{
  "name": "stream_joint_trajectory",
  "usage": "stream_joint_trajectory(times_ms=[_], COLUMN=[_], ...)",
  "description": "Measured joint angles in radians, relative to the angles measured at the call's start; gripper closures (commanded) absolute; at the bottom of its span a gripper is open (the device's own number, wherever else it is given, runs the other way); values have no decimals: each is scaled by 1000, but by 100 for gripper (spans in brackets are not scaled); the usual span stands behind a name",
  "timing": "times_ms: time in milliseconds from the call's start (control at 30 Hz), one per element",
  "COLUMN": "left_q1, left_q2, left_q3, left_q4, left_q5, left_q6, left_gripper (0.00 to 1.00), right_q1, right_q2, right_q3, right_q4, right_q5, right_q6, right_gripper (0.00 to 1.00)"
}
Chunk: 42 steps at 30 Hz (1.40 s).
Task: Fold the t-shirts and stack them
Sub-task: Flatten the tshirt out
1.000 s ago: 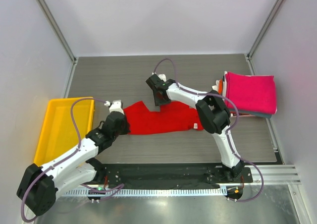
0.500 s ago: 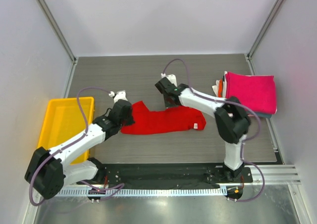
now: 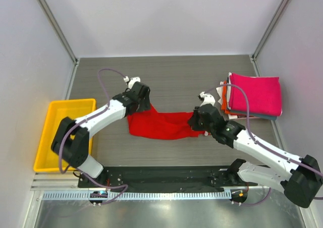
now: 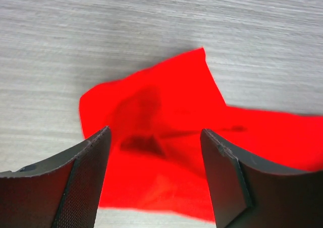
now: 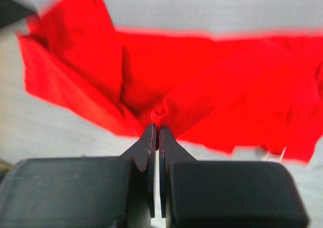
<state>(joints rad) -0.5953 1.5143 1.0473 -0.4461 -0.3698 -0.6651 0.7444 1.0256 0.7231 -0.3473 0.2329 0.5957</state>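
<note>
The bright red t-shirt (image 3: 162,125) lies bunched and creased on the table's middle. My left gripper (image 3: 143,105) hovers over the shirt's far left corner; in the left wrist view it (image 4: 154,142) stands open, with red cloth (image 4: 166,112) below and nothing between the fingers (image 4: 86,180). My right gripper (image 3: 195,121) is at the shirt's right end, and in the right wrist view it (image 5: 155,129) is shut on a pinched fold of the red t-shirt (image 5: 217,87). A stack of folded t-shirts (image 3: 255,94), magenta-pink on top, sits at the right edge.
A yellow tray (image 3: 53,137) lies at the table's left edge, beside the left arm. Orange and white folded edges (image 3: 223,92) show on the stack's left side, close behind the right wrist. Grey walls enclose the table on three sides.
My left gripper has opened, let go of the shirt's left end, and moved back and right. My right gripper closed on the shirt and swung from the far edge to its right end.
</note>
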Motion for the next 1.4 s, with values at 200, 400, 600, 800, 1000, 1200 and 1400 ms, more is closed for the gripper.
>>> stream_joint_trajectory(times_ms=[200, 400, 600, 800, 1000, 1200, 1400], left_q1=[16, 29, 43, 75, 100, 226, 368], left_q2=[173, 267, 346, 374, 371, 362, 223], left_q3=[101, 121, 183, 205, 206, 346, 578], left_q4=[-61, -109, -154, -148, -149, -246, -255], left_q5=[12, 25, 6, 50, 73, 169, 218], left_q6=[8, 11, -5, -26, -15, -17, -35], left_gripper=[26, 22, 15, 89, 100, 100, 100], right_q1=[0, 0, 0, 1, 1, 2, 2], right_q2=[-186, -346, -393, -402, -314, -87, -61], right_q3=[-215, -282, -282, -282, -254, 17, 308], right_q4=[-1, -24, -68, -90, -106, -222, -267], right_q5=[-76, -114, -127, -124, -67, 146, 332], right_q6=[83, 130, 144, 146, 142, 129, 83], right_gripper=[99, 99, 99, 99, 99, 99, 99])
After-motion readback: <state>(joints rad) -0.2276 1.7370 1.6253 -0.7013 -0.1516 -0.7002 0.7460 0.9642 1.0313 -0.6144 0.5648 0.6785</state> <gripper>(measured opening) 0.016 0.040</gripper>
